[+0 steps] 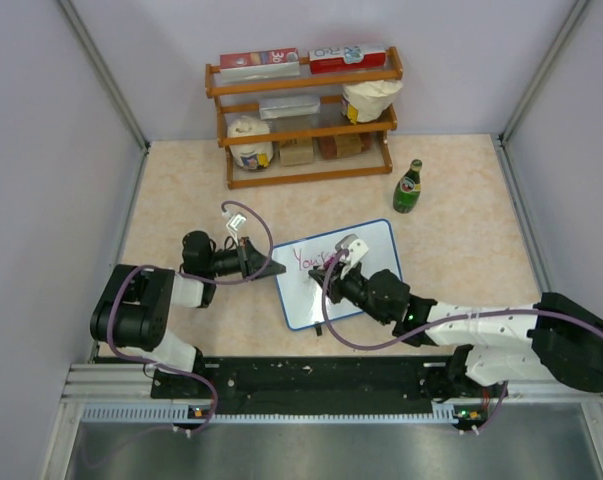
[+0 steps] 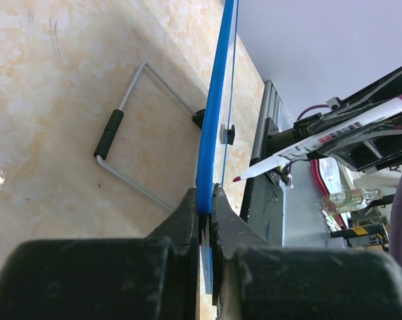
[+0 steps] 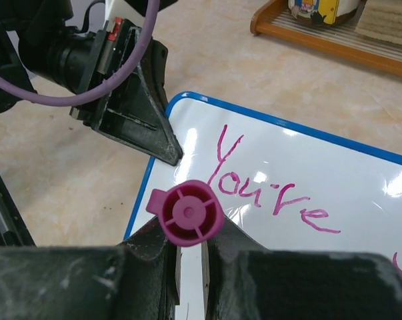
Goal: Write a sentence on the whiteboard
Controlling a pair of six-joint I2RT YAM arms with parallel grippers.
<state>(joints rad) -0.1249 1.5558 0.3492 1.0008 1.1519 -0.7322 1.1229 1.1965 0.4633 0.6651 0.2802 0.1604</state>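
Down at the near edge, two arm bases (image 1: 141,320) sit by a metal rail (image 1: 281,375). On the left, the left claw (image 1: 277,270) is pinching the left side of the whiteboard (image 1: 373,258). Seen from the left wrist, its black fingers (image 2: 187,213) squeeze the thin blue frame from both sides. Beside the board in that view, a bent wire leg (image 2: 131,127) with a black sleeve rests on the tan surface (image 1: 181,190).

The whiteboard is in the middle of the surface, close to the arms. It is turned a bit, so one corner points to the near side. Pink writing (image 3: 267,193) on it says "You're".

The right claw (image 1: 333,268) hangs over the board, near that word. It is pinching a pink pen (image 3: 187,213). The pen tip is very close to the board, but it is not touching.

To the right of the board and farther back, a green bottle (image 1: 409,188) stands up straight. At the far wall is a wooden rack (image 1: 301,120) with boxes and bags on it.
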